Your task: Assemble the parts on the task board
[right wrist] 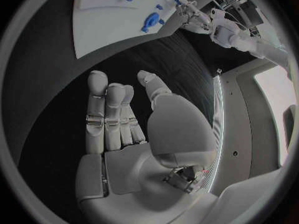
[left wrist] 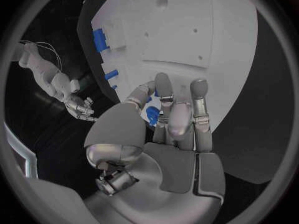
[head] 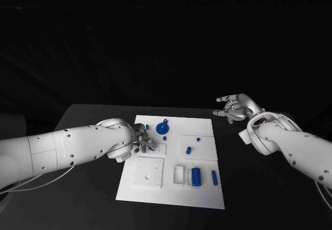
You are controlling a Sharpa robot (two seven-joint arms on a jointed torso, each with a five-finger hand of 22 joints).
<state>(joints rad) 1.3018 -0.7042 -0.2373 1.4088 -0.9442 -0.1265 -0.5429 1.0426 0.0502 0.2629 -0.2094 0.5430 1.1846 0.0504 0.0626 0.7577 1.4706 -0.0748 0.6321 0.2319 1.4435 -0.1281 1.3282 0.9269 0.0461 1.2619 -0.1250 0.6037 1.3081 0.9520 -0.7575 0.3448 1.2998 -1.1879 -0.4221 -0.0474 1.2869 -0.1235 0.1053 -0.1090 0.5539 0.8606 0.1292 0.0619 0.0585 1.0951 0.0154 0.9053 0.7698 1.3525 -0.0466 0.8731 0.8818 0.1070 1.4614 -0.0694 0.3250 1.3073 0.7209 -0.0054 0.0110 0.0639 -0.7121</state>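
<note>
Parts at near end of task board [head: 207,199]: blue cylinder [head: 196,176] and smaller blue piece [head: 214,178] lie loose beside white holder, not yet fitted. Mid board: left hand [head: 140,140] over board's left edge, fingers curled round small blue part [left wrist: 151,115], judged pinched; seating still to come. Just beyond left hand, blue gear [head: 162,128] on board, whether seated unclear. Small blue pegs [head: 189,149] on right block. Farther right, right hand [head: 235,109] lifted above desk [head: 90,115], off board, fingers apart, holding nothing. Assembly judged early.
</note>
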